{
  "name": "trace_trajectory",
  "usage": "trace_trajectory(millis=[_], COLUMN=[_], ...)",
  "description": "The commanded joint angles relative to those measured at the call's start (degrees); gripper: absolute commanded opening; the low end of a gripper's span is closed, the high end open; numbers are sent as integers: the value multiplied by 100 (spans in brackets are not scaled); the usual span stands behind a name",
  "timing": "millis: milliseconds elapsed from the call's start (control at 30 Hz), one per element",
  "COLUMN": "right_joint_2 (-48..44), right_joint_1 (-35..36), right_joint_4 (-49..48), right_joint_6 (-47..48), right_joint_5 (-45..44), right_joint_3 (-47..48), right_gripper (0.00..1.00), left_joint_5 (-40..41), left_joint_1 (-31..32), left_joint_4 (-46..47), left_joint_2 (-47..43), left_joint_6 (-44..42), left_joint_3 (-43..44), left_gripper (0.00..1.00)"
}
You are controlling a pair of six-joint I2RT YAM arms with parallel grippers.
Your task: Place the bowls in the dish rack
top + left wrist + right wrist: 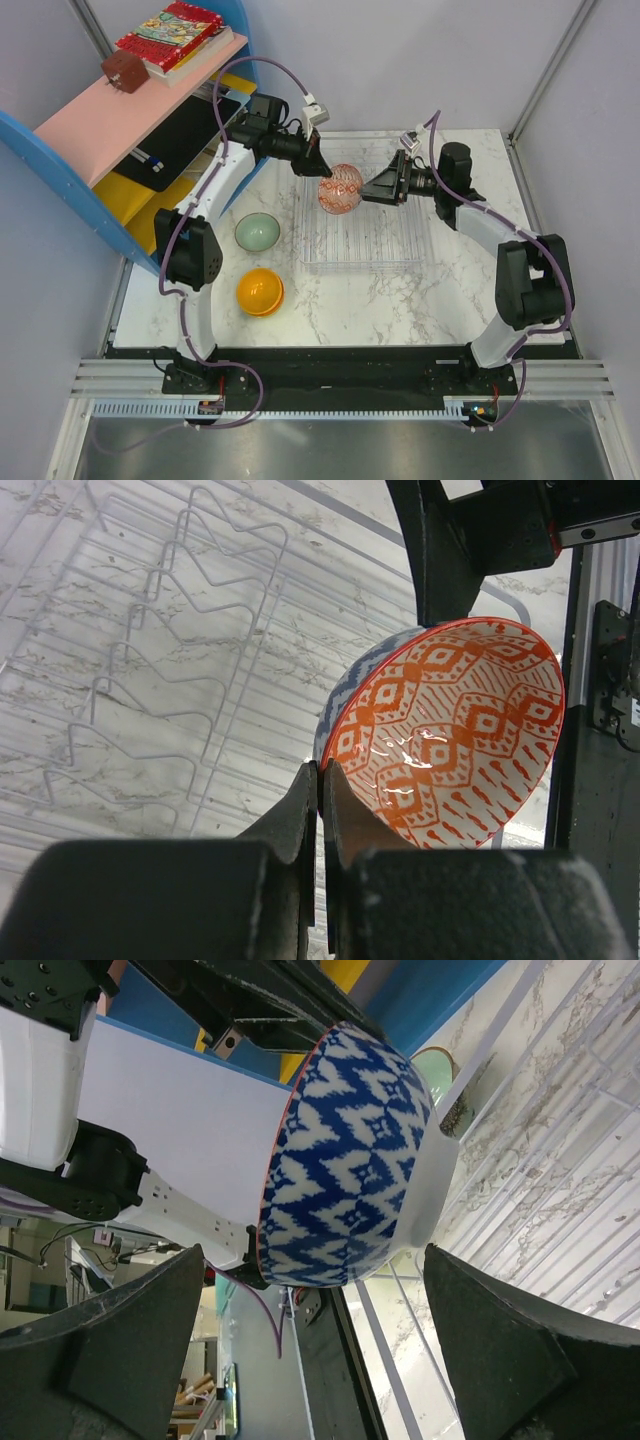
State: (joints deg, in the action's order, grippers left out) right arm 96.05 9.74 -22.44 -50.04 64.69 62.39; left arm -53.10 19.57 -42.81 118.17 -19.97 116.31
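A bowl (pixel 340 188), orange-patterned inside and blue-and-white outside, hangs on its side over the back left of the clear dish rack (pixel 390 255). My left gripper (pixel 318 170) is shut on its rim; in the left wrist view the fingers (pixel 300 810) pinch the rim of the bowl (pixel 450 730) above the rack's prongs (pixel 170 660). My right gripper (pixel 372 190) stands open just right of the bowl, its fingers (pixel 130 1330) spread either side of the bowl's (pixel 345 1155) outer wall without touching. A pale green bowl (pixel 257 232) and an orange-yellow bowl (pixel 260 291) sit on the table left of the rack.
A blue-and-pink shelf unit (pixel 110 120) stands at the back left with books (pixel 175 35) on top. The marble table (pixel 450 300) ends at grey walls on the right and back.
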Motion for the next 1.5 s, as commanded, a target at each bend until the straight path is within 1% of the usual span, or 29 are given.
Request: trace_trajectory(millis=[0,300,433,767,933,1133,1200,1300,1400,1433,1467], right_joint_2=[107,159,195,221,230,230,221,230,247,239,247], right_joint_1=[-16,-16,-33,-33,-42,-42,-42,-42,-42,-42,-51], right_joint_4=[-586,-490,-270,-560,-604,-622,-648,-735,-903,-964,-990], right_joint_6=[-305,-173,-6,-278,-340,-375,-384,-445,-603,-629,-673], right_joint_5=[158,53,-17,79,88,97,106,132,176,193,194], right_joint_3=[-34,-52,-25,-51,-78,-96,-104,-104,-139,-139,-148], right_gripper=[98,98,98,98,94,93,92,87,78,73,72], left_joint_5=[-464,-535,-570,-561,-482,-421,-385,-297,-245,-210,-183], left_joint_1=[64,143,170,266,319,328,319,319,328,337,337], left_joint_4=[334,413,493,624,668,747,774,809,861,862,888], left_joint_2=[-391,-488,-593,-611,-567,-593,-593,-593,-602,-602,-620], left_joint_6=[344,388,423,467,467,503,502,485,476,476,459], left_joint_3=[-38,-135,-275,-434,-451,-390,-390,-425,-478,-495,-504], left_gripper=[2,2,2,2,2,2,2,2,2,2,2])
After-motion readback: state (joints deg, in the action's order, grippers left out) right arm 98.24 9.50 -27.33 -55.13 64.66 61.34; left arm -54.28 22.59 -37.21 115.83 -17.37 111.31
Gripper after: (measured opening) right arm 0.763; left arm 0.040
